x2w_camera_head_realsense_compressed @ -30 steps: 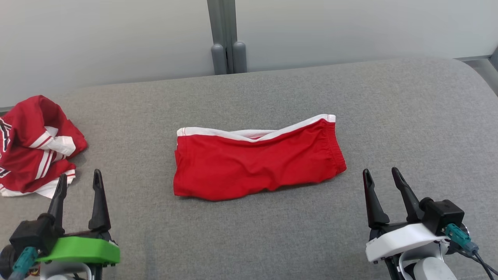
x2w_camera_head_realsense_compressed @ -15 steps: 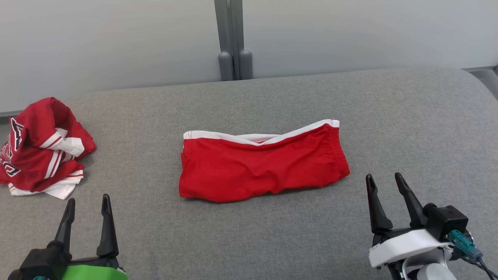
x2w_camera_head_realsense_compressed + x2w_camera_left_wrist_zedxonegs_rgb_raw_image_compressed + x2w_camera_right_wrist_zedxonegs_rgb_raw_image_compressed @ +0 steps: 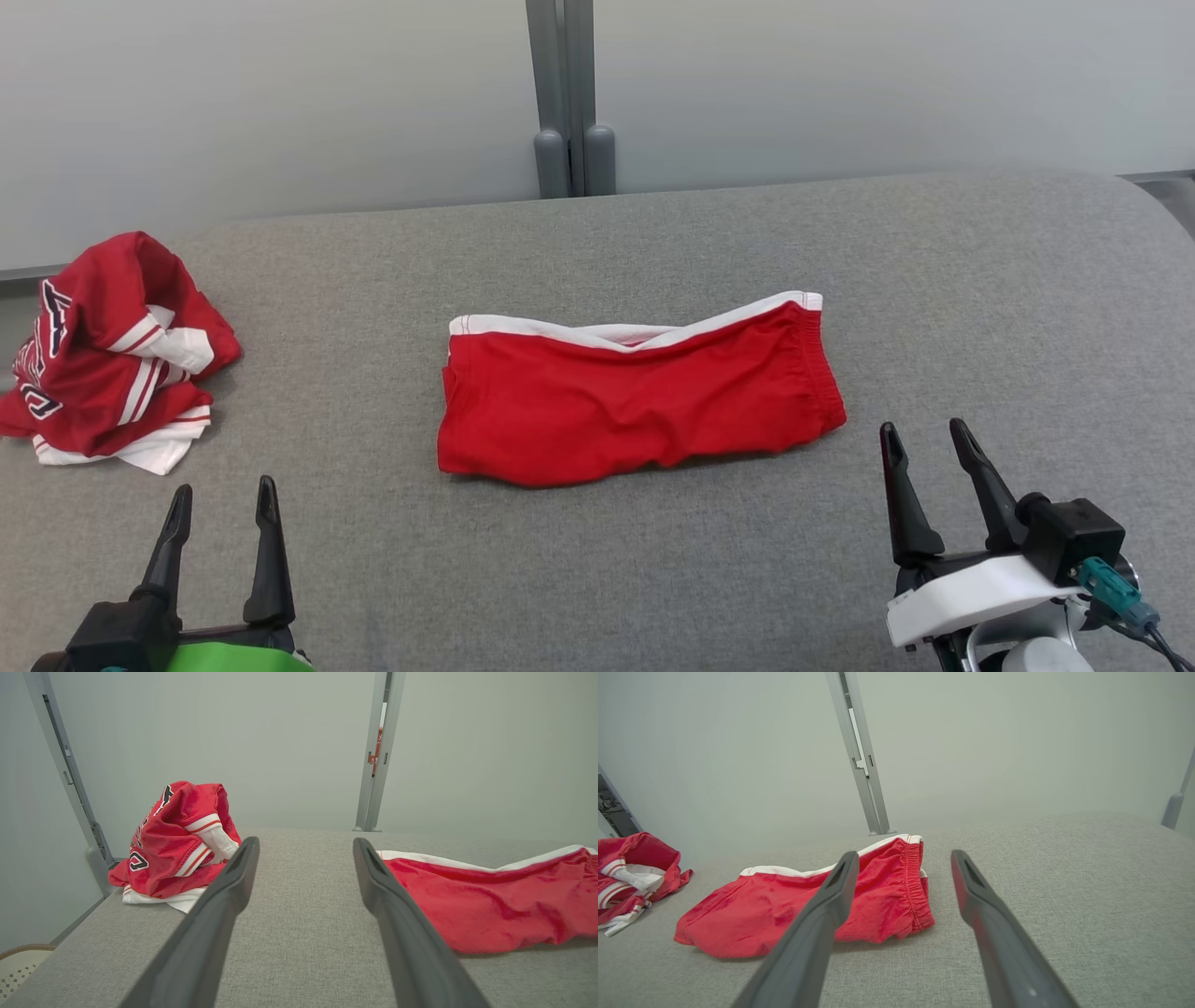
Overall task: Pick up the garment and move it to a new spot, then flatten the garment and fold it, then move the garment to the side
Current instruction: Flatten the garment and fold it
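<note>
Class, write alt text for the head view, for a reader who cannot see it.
A red garment with white trim lies flat in the middle of a grey padded surface. A crumpled red and white jersey sits near its left edge. The open left claw and right claw point up from the bottom corners, touching neither.
</note>
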Motion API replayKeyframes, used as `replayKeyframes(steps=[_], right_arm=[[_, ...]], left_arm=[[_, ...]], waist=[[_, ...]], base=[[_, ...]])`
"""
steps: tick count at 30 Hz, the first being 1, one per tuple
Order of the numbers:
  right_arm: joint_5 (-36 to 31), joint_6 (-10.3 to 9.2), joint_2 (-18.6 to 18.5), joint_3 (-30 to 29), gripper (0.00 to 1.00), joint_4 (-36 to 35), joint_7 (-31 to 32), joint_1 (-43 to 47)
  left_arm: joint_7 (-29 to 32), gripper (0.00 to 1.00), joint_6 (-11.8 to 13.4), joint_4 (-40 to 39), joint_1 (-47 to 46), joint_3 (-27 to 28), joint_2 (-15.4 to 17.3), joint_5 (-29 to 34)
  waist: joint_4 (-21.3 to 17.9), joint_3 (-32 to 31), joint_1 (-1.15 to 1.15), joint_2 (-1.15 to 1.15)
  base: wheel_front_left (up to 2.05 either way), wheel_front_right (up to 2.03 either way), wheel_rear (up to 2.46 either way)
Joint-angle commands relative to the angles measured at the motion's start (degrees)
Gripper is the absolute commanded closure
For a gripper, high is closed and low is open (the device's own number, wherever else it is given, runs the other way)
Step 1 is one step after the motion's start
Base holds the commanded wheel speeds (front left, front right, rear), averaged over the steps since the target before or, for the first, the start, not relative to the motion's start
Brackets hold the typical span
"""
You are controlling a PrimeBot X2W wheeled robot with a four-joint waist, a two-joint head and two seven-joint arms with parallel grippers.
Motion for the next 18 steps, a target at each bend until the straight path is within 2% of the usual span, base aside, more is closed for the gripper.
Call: replayKeyframes(steps=[1, 18], right_arm=[[-0.44, -0.08, -0.03, -0.13, 0.0, 0.12, -0.16, 0.55], [-0.38, -0.08, -0.19, 0.26, 0.0, 2.16, -0.16, -1.88]], left_arm=[[-0.18, 0.0, -0.12, 0.13, 0.75, 0.32, -0.04, 0.21], [-0.18, 0.0, -0.22, 0.79, -0.01, 0.07, -0.23, 0.63]], waist=[[0.0, -0.01, 0.0, 0.0], [0.55, 0.76, 0.0, 0.0]], base=[[0.0, 0.0, 0.0], [0.0, 0.0, 0.0]])
